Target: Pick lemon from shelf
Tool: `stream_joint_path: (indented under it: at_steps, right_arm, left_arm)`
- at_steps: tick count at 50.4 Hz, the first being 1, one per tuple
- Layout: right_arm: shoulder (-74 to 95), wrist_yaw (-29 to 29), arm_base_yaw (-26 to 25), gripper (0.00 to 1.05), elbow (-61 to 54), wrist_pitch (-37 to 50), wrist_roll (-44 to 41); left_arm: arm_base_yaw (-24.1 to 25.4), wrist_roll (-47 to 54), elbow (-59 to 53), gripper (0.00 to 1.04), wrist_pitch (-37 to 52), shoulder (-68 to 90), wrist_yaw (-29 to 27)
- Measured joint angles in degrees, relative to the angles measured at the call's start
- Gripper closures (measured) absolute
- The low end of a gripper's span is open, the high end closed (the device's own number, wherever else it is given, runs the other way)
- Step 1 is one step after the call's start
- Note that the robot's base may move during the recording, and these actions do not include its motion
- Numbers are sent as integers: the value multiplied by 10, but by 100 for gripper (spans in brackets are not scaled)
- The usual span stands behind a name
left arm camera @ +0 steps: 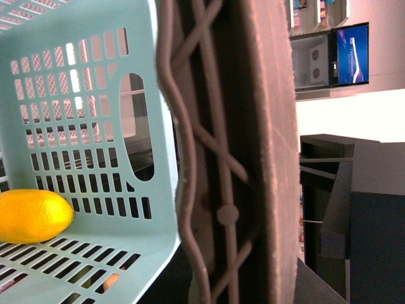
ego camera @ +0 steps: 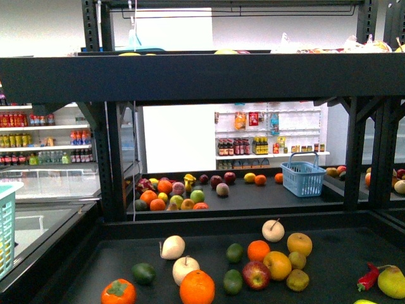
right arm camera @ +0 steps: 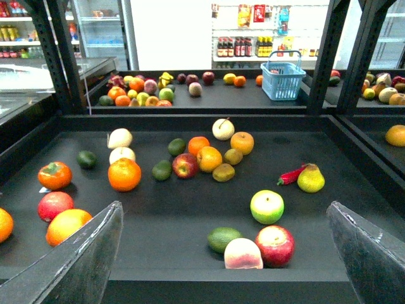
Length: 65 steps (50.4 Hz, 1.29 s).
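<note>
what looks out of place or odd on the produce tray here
A red chili pepper lies among the fruit on the black tray, touching a yellow-green pear. It is the only vegetable there. Nothing looks spilled or damaged.

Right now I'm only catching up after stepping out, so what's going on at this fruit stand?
A two-armed robot faces the black shelf, whose tray holds scattered fruit. A lemon already lies inside a light blue basket, seen in the left wrist view; the left arm's own jaws are out of sight there. The right gripper hovers above the tray, jaws wide open and empty, over apples, oranges and limes. Only the basket is being grasped, by the left gripper, at this moment.
</note>
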Motion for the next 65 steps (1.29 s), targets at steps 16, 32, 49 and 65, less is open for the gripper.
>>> stream_joint_path:
  at_steps: [16, 32, 49, 65]
  right_arm:
    - [0, 0, 0, 8, 0, 0, 0]
    - [0, 0, 0, 8, 0, 0, 0]
    - [0, 0, 0, 8, 0, 0, 0]
    - [0, 0, 0, 8, 0, 0, 0]
  left_arm:
    - [0, -6, 37, 92, -30, 37, -10]
    - [0, 27, 55, 92, -54, 44, 10]
    - [-1, 59, 56, 36, -51, 44, 18]
    - [2, 60, 29, 8, -53, 13, 30]
